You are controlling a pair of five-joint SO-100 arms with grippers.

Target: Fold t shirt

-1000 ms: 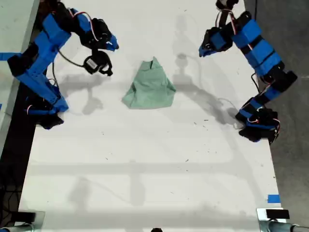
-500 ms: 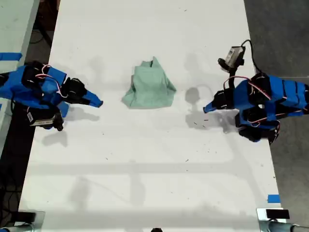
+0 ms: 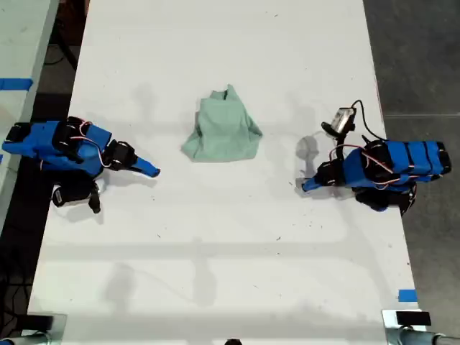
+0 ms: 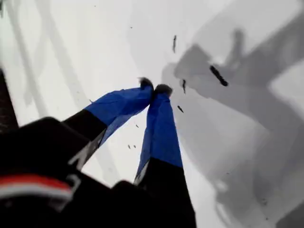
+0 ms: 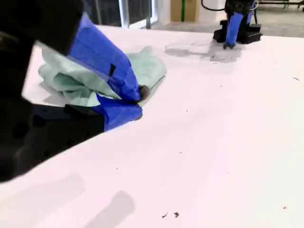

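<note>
The pale mint-green t shirt (image 3: 223,129) lies bundled and wrinkled on the white table (image 3: 215,251), a little above the middle of the exterior view. My second gripper (image 3: 153,172) rests low on the exterior view's left, shut and empty, pointing toward the middle and short of the shirt. In the second wrist view, the t shirt (image 5: 147,66) shows just past my second gripper (image 5: 138,102). My first gripper (image 3: 305,186) lies low on the exterior view's right, shut on nothing, apart from the shirt. The first wrist view shows my first gripper (image 4: 154,88) over bare table with dark specks.
Blue tape marks sit at the exterior view's lower right (image 3: 407,295) and on a side surface at its left (image 3: 16,83). Dark floor borders the table on both sides. The first arm (image 5: 235,23) shows far across the table in the second wrist view.
Both arms have come down from raised poses near the far part of the table and now lie folded low at the table's sides. The shirt has not moved.
</note>
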